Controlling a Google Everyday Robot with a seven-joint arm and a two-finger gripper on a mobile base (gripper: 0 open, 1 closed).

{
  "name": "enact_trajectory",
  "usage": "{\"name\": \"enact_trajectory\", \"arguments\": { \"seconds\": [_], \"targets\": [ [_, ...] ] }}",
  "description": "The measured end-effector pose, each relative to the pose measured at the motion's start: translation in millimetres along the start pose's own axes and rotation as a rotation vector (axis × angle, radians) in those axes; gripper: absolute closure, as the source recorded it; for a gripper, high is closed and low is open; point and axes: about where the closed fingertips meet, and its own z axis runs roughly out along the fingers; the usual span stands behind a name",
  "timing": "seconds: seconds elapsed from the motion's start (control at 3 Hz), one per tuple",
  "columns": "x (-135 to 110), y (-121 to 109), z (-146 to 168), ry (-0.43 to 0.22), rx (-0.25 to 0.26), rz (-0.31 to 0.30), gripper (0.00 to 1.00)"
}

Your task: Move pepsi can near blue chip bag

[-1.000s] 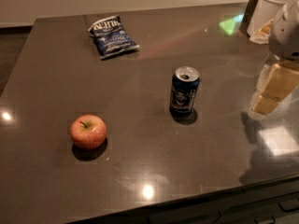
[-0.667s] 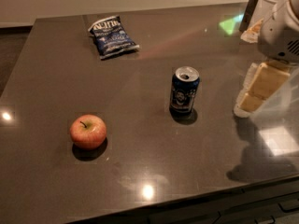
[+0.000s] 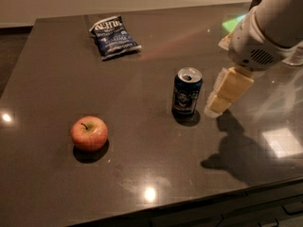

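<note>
The pepsi can (image 3: 187,91) stands upright near the middle of the dark table (image 3: 57,79), dark blue with a silver top. The blue chip bag (image 3: 112,37) lies flat at the far left-centre of the table, well apart from the can. My gripper (image 3: 218,102) hangs from the white arm at the right, just to the right of the can and close to it, at about the can's height. It holds nothing.
A red apple (image 3: 89,133) sits at the front left of the table. The table's front edge (image 3: 189,200) runs along the bottom. The arm's shadow falls on the tabletop at the front right.
My gripper has moved left and down across the table, from well right of the can to right beside it. The can, bag and apple have not moved.
</note>
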Motion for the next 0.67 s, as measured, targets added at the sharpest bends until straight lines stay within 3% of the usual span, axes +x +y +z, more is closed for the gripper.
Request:
{"name": "enact_trajectory", "arguments": {
  "seconds": [0.67],
  "targets": [
    [-17, -13, 44, -0.035, -0.046, 0.071, 0.00]
  ]
}}
